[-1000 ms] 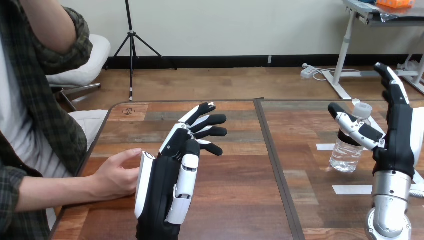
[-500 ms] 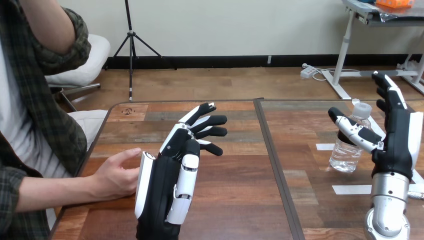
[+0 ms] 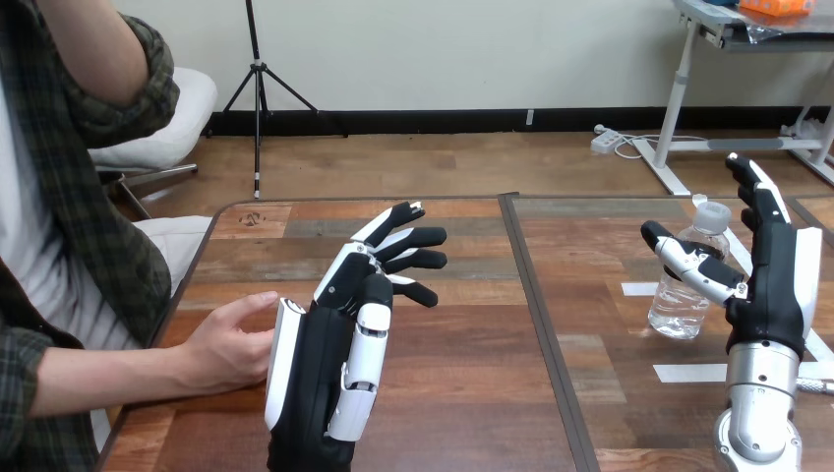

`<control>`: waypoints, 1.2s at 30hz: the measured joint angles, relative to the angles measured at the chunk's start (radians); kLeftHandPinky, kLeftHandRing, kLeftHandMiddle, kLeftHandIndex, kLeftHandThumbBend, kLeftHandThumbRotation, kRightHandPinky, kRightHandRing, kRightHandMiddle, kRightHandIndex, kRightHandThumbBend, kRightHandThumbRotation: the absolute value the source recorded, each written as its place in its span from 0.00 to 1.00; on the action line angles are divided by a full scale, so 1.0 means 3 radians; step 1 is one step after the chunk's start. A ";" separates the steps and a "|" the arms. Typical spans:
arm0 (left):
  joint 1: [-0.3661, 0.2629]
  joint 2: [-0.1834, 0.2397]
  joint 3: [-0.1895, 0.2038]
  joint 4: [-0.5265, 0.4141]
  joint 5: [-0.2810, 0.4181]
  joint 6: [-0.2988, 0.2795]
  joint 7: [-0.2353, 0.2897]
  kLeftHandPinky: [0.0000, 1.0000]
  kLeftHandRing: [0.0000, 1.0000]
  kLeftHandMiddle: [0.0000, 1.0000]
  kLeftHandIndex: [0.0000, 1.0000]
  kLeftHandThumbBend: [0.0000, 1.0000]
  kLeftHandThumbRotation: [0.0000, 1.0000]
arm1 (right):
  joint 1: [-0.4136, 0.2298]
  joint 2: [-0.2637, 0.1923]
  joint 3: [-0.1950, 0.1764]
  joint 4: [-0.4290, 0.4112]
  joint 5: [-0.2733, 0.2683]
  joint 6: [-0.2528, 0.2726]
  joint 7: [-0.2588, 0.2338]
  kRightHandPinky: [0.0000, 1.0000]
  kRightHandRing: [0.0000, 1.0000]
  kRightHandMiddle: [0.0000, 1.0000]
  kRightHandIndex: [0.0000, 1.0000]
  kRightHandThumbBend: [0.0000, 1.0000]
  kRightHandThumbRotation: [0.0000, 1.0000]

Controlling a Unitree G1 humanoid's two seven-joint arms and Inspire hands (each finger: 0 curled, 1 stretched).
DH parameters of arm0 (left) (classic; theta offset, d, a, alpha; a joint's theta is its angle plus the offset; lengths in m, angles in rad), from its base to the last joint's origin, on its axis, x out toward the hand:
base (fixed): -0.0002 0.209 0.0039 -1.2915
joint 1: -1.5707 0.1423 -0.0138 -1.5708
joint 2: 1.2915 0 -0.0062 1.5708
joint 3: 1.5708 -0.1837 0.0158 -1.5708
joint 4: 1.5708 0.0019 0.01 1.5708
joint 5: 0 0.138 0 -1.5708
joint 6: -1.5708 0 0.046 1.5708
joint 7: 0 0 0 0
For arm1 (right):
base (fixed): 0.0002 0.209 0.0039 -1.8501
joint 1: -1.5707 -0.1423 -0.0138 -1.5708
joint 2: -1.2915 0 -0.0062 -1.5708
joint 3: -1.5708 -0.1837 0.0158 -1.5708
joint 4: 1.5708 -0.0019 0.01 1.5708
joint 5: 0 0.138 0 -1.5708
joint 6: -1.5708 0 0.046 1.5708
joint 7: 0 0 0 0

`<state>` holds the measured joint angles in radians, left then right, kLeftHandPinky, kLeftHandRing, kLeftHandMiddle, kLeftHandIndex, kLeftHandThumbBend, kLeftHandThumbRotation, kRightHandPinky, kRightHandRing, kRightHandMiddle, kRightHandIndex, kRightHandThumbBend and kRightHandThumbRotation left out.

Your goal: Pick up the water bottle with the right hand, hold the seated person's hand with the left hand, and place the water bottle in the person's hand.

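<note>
Water bottle [image 3: 677, 307]: upright and capped on the table [image 3: 472, 383], out toward your three o'clock, among strips of white tape [image 3: 688, 373]; the strips look like placement marks, so it likely stands where your reach was planned to find it
Right hand [image 3: 777, 290]: open, with the fingers straight and pointing to twelve o'clock; the thumb stretches toward ten o'clock across the front of the bottle, and the bottle sits in the gap between thumb and fingers, which suits a wrap round its body; I cannot tell whether anything touches the plastic yet
Left hand [image 3: 329, 374]: open and empty, set on edge with its back to you, fingers spread toward two to three o'clock
Person's hand [image 3: 224, 344]: rests on the table at nine o'clock of your left hand with its fingers loosely curled; it is just beside or against the white shell, and no robot finger is curled round it, so it is not held
Step in hand: by my reading, the grasp on the bottle, not yet closed
Next: close round the bottle's middle, and gently, since thin clear plastic will likely dent; then turn your left palm toward the person's hand to steady it as the target
</note>
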<state>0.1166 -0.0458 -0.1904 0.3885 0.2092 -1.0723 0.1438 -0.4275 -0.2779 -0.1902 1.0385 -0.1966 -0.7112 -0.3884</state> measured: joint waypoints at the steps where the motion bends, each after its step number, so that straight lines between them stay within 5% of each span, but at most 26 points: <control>1: 0.0000 0.0000 0.0001 0.0000 0.0000 -0.0001 0.0000 0.51 0.68 0.73 0.81 0.11 1.00 | -0.0008 -0.0001 0.0002 0.0010 -0.0003 0.0013 -0.0008 0.93 0.93 0.90 0.86 0.73 0.00; 36: 0.0000 0.0000 -0.0001 0.0000 0.0002 -0.0007 -0.0034 0.51 0.67 0.72 0.81 0.16 1.00 | -0.0180 -0.0077 0.0060 0.0297 -0.0010 0.0265 -0.0062 0.92 0.91 0.89 0.85 0.73 0.00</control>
<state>0.1166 -0.0457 -0.1908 0.3883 0.2099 -1.0743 0.1336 -0.4816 -0.3011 -0.1721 1.1274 -0.1994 -0.6316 -0.4070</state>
